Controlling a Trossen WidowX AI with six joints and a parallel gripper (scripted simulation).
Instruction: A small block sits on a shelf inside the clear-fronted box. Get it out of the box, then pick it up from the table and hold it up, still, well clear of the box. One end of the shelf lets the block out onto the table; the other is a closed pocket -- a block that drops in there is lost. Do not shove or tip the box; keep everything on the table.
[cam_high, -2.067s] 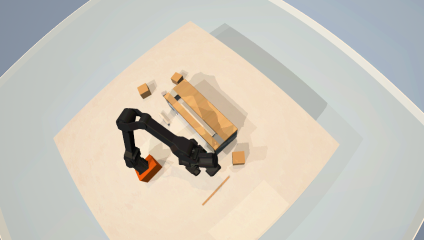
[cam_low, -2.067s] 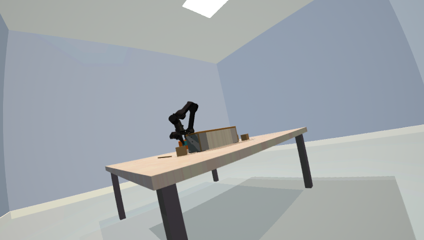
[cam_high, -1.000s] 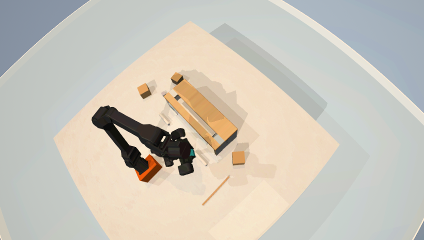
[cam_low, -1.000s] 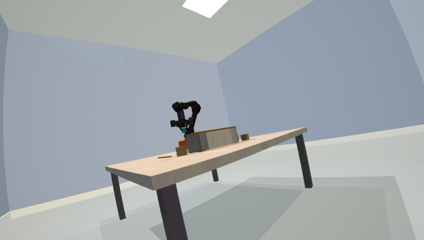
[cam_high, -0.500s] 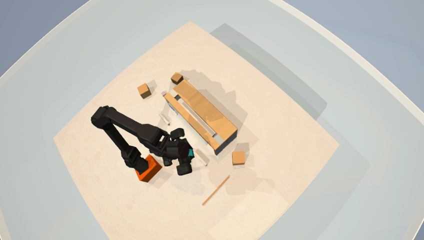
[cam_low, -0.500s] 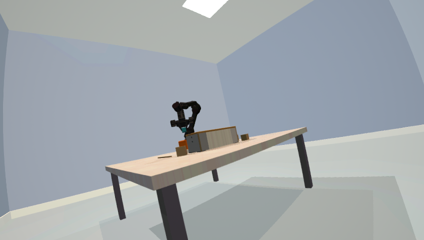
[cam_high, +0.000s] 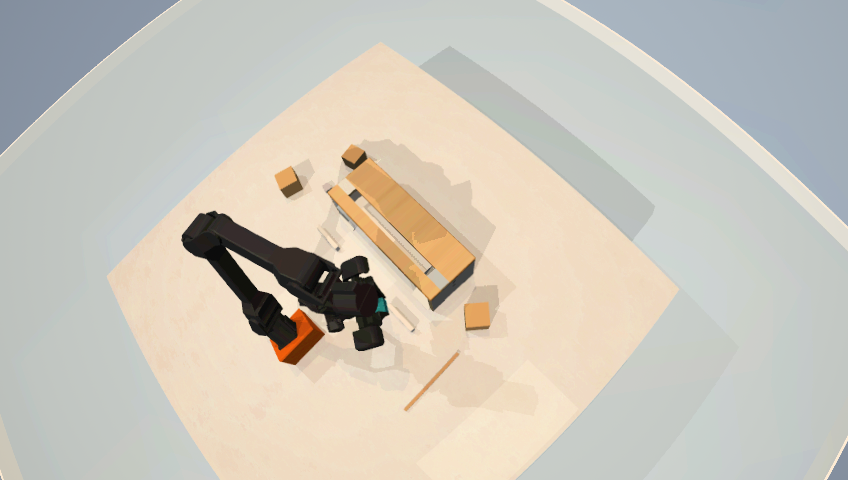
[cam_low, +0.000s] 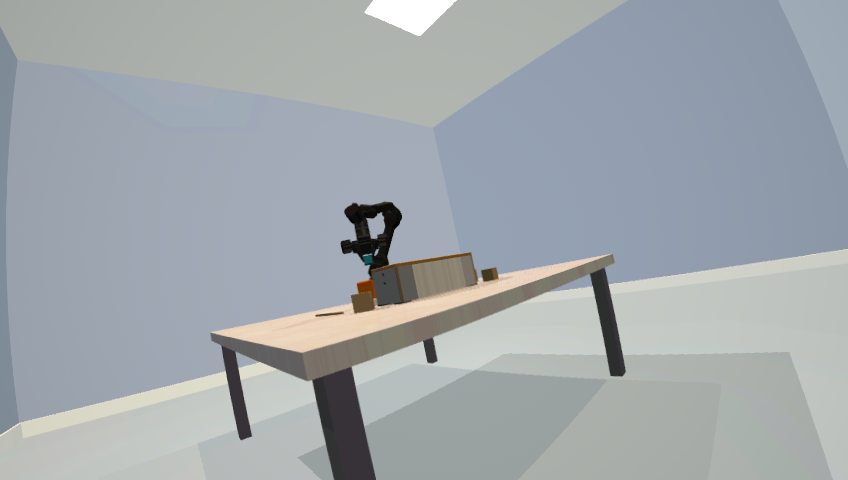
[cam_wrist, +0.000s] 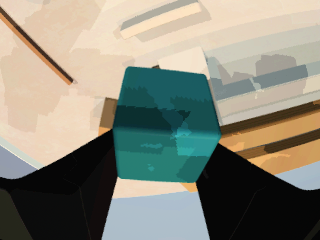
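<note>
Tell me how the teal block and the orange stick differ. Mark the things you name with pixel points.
The teal block (cam_high: 381, 305) (cam_low: 367, 259) (cam_wrist: 165, 120) is chunky; the stick (cam_high: 432, 381) (cam_low: 329, 314) (cam_wrist: 40, 50) is long and thin. The block is held up between the robot's fingers, while the stick lies on the table (cam_high: 285, 410) (cam_low: 380, 333). Both have straight edges.
</note>
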